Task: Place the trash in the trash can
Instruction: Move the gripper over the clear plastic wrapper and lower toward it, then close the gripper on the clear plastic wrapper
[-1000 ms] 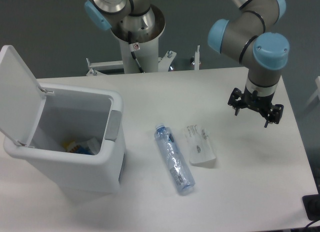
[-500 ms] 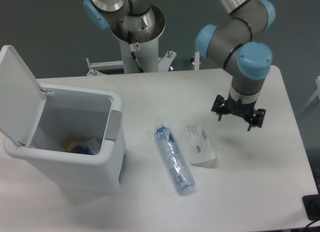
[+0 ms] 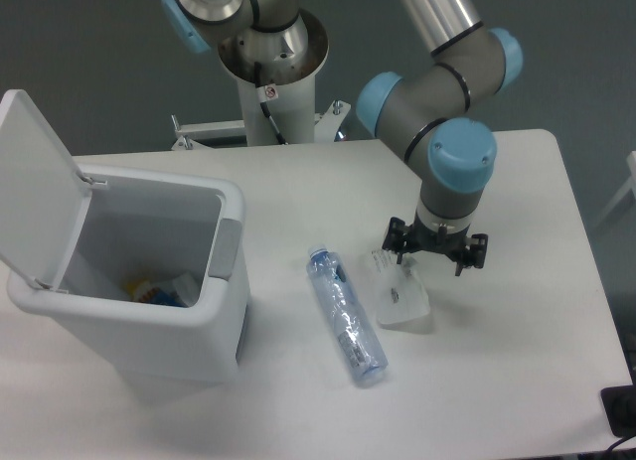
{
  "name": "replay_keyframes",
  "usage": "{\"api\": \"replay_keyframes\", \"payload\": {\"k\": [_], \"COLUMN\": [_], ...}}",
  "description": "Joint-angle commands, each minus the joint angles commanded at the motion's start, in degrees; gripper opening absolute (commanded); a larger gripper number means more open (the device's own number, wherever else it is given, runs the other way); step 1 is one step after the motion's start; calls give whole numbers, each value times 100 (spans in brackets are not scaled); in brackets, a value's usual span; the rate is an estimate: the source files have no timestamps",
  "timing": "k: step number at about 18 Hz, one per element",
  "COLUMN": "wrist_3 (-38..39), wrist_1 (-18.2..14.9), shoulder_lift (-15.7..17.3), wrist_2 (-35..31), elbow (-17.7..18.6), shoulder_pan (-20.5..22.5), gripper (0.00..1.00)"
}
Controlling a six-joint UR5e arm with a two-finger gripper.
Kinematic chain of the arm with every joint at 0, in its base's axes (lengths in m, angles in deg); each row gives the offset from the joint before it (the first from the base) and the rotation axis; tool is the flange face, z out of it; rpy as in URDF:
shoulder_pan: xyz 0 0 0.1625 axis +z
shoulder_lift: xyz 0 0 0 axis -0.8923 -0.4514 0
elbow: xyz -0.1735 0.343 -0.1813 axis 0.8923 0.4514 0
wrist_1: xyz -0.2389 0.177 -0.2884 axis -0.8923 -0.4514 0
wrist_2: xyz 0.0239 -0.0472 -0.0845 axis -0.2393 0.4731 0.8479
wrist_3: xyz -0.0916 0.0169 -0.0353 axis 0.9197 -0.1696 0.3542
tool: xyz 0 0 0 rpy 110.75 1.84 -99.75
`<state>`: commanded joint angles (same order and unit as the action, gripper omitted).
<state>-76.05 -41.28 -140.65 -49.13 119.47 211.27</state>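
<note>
gripper (image 3: 431, 256) fingers apart, holding nothing | wrapper (image 3: 400, 296) flat on table under it, bottle (image 3: 347, 317) beside, trash can (image 3: 119, 281) open | we think wrapper is light, floppy; pinch its edge

Gripper (image 3: 433, 253) hangs jaws spread over the wrapper's (image 3: 399, 296) far end, nothing held. Bottle (image 3: 346, 316) lies flat just left of the wrapper, cap pointing away. Bin (image 3: 149, 311) at left, lid up, some items inside.
</note>
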Motion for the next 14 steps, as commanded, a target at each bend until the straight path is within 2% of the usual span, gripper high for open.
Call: {"api": "replay_keyframes", "payload": {"k": [1,2,3,4,5,6,14], "wrist_3": [0,9,9,9,9,9,17], "wrist_1": [17,0,0,9,9,9,9], "shoulder_lift": [-53,-71,-80,-80,-89,-80,-62], "wrist_2": [-9,-18,-9,-9,-9,-1,-9], "elbow": [9,0,17,35,35,44,44], "shoulder_pan": [-35,-44,-45,-45,-45,-45,-45], "gripper": [98,77,45,25,8,0,0]}}
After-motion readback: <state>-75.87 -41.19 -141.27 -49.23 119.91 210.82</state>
